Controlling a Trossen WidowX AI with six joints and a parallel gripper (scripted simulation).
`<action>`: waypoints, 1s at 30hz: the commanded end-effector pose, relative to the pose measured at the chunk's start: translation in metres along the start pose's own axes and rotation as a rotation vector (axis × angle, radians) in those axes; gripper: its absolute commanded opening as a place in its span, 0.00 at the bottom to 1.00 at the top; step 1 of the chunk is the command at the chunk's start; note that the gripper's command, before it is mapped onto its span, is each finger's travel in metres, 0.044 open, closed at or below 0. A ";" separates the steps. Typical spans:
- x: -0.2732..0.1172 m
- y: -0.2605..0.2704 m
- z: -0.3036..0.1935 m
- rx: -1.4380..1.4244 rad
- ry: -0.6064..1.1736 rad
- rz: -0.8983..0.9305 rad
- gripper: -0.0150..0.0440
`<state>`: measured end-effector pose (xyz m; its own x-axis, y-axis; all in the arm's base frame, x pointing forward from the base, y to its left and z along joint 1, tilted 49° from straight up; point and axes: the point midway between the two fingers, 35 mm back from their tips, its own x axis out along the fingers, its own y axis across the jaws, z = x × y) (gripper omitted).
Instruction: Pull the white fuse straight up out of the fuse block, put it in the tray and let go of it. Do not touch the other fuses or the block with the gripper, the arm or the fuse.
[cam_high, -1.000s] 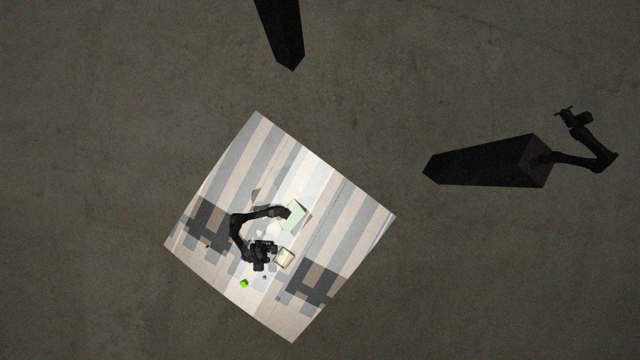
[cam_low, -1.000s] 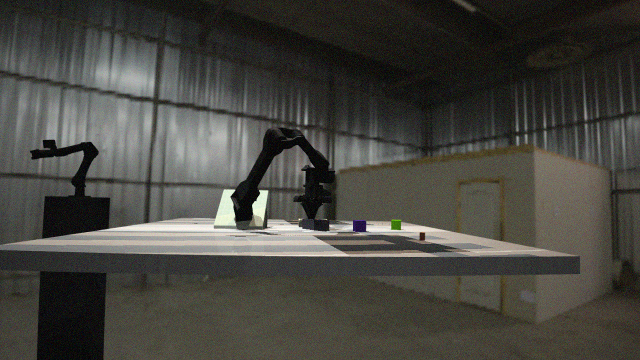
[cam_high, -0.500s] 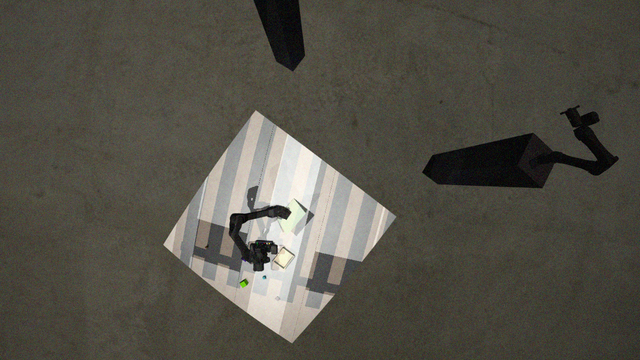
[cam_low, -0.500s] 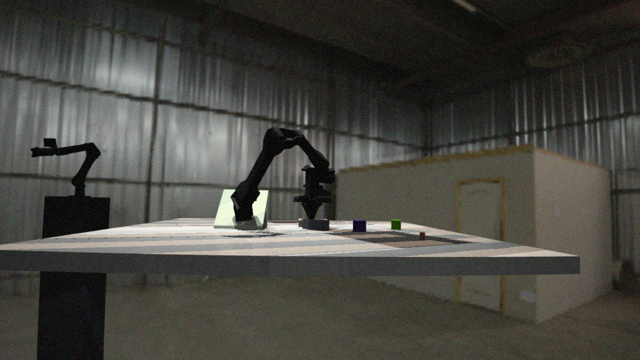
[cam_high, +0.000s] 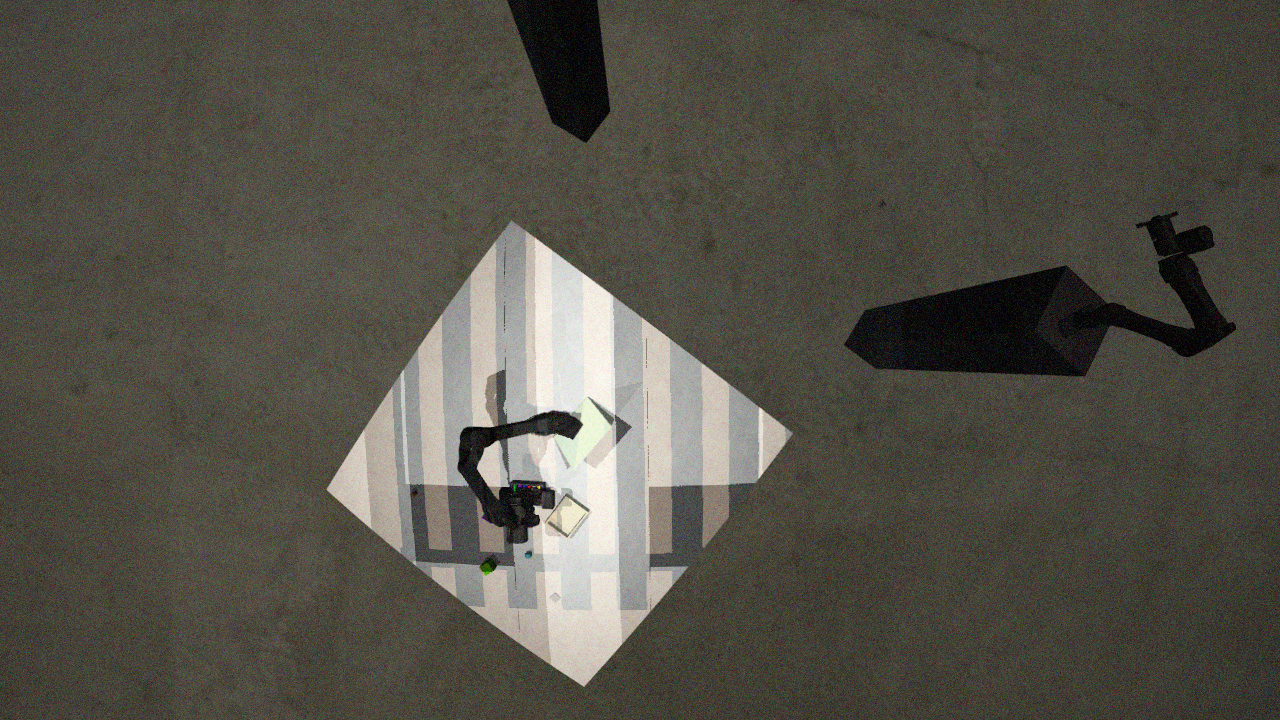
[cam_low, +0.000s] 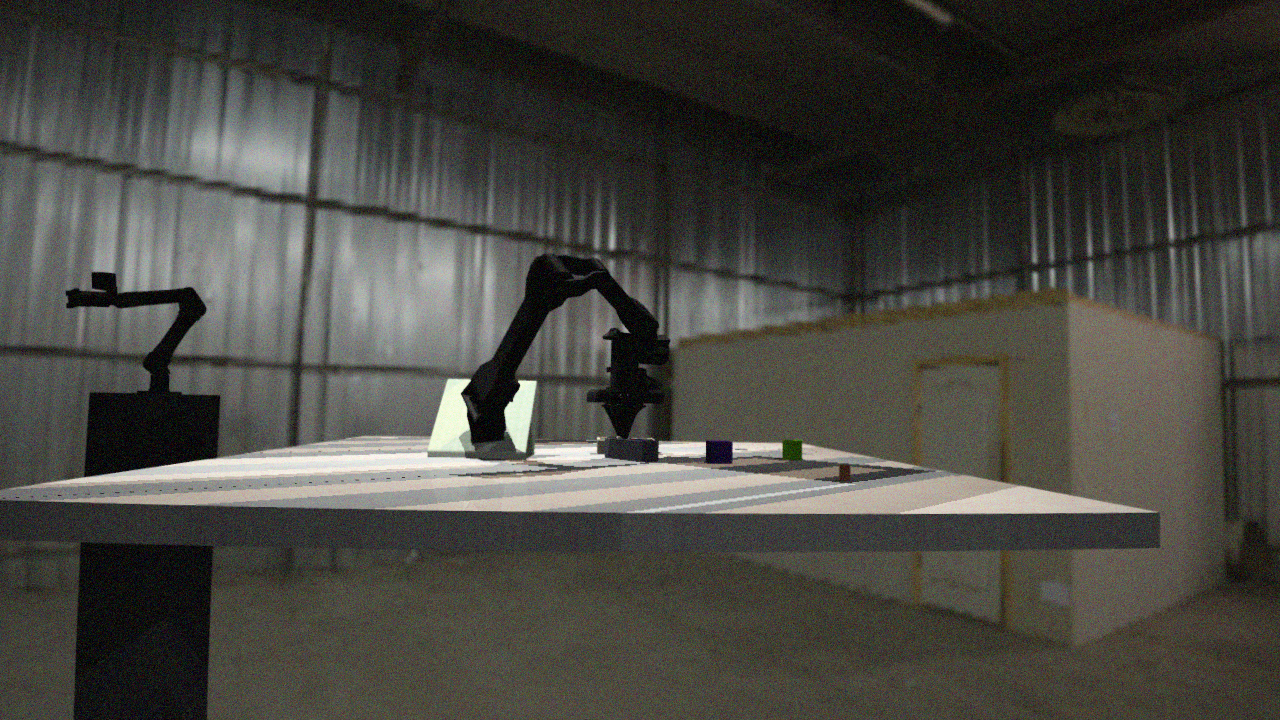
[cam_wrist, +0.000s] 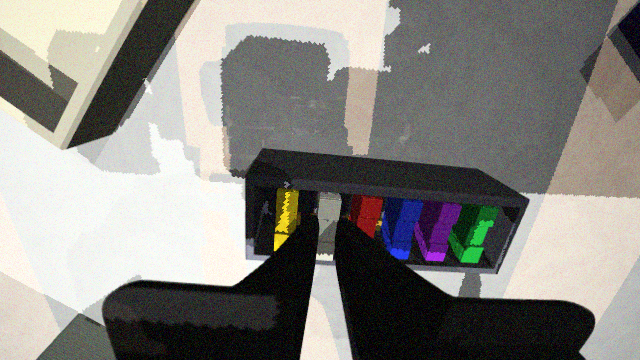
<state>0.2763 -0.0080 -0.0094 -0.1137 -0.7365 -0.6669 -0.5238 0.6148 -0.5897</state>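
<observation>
The white fuse (cam_wrist: 329, 206) stands in its slot in the black fuse block (cam_wrist: 380, 170) (cam_low: 631, 449), between the yellow fuse (cam_wrist: 287, 207) and the red fuse (cam_wrist: 369, 206). My gripper (cam_wrist: 326, 225) (cam_low: 623, 435) points down at the block and is shut on the white fuse, one fingertip on each side of it. The fingers partly hide the yellow and red fuses. The pale tray (cam_wrist: 95, 82) (cam_high: 547, 522) is at the upper left in the wrist view and right of the gripper in the top view.
Blue (cam_wrist: 403, 220), purple (cam_wrist: 442, 225) and green (cam_wrist: 475, 230) fuses stand in the block beyond the red one. A green cube (cam_high: 487, 565) (cam_low: 792, 449), a purple cube (cam_low: 718, 451), a small brown block (cam_low: 844, 471) and a pale green slanted panel (cam_high: 586, 432) are on the table.
</observation>
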 end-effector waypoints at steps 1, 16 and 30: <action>-0.002 0.000 0.000 0.005 0.000 0.003 0.25; -0.010 0.000 0.000 0.004 0.000 0.003 0.25; -0.017 0.000 0.001 0.003 0.000 0.002 0.25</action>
<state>0.2786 0.0027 0.0002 -0.1126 -0.7386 -0.6647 -0.5265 0.6117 -0.5905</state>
